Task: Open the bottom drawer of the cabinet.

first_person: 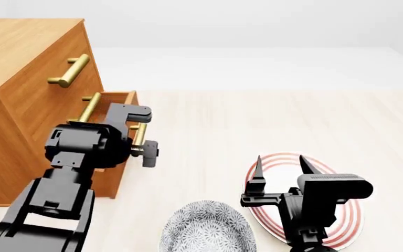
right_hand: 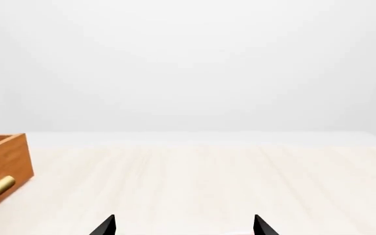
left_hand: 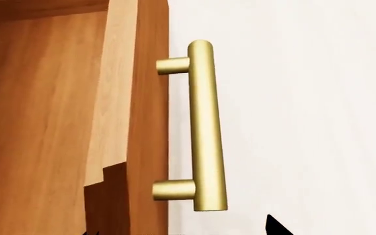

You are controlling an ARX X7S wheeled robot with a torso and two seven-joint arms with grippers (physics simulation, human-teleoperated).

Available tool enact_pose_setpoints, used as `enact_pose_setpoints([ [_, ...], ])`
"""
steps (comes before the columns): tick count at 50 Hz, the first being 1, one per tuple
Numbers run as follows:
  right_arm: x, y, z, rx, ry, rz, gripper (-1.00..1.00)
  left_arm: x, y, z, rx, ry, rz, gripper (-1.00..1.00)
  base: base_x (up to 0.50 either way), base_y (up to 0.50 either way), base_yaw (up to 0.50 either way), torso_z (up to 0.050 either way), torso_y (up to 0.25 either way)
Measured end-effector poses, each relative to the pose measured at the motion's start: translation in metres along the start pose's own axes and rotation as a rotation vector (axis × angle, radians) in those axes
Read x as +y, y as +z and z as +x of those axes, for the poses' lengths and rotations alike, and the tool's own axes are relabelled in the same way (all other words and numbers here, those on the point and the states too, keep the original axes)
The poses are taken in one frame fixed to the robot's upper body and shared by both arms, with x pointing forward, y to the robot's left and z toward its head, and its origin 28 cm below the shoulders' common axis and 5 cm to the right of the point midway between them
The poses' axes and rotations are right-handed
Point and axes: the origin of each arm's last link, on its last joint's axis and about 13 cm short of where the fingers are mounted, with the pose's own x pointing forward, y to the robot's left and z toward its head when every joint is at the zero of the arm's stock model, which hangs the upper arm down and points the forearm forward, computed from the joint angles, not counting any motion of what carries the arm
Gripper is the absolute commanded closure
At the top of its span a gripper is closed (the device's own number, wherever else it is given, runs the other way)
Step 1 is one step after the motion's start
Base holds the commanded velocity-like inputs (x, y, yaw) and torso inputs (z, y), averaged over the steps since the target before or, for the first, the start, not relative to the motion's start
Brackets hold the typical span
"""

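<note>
The orange-brown cabinet stands at the left. Its bottom drawer is pulled out partway, past the two upper fronts. The drawer's brass bar handle shows close up in the left wrist view, beside the drawer's front edge. My left gripper is open at this handle. In the left wrist view its dark fingertips sit just short of the bar, apart from it. My right gripper is open and empty above the striped plate; its tips also show in the right wrist view.
A red-striped plate lies under my right gripper. A grey patterned bowl sits at the front centre. The upper drawers' brass handles stick out from the cabinet face. The open drawer's corner shows in the right wrist view.
</note>
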Motion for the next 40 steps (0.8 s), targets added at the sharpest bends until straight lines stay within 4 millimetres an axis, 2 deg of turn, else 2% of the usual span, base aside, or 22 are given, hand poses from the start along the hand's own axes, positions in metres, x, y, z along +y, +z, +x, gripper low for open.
enact_pose_setpoints([
  [17,0.000,0.002,0.000,-0.004,0.000,-0.003,-1.00,-0.009,-0.001,-0.003,-0.005,-0.076,0.028,-1.00,0.00,0.00,0.00,0.000,0.000],
  [40,0.000,0.004,0.000,-0.008,0.004,0.003,-1.00,-0.051,-0.004,-0.007,-0.018,-0.243,0.065,-1.00,0.00,0.00,0.00,0.000,0.000],
])
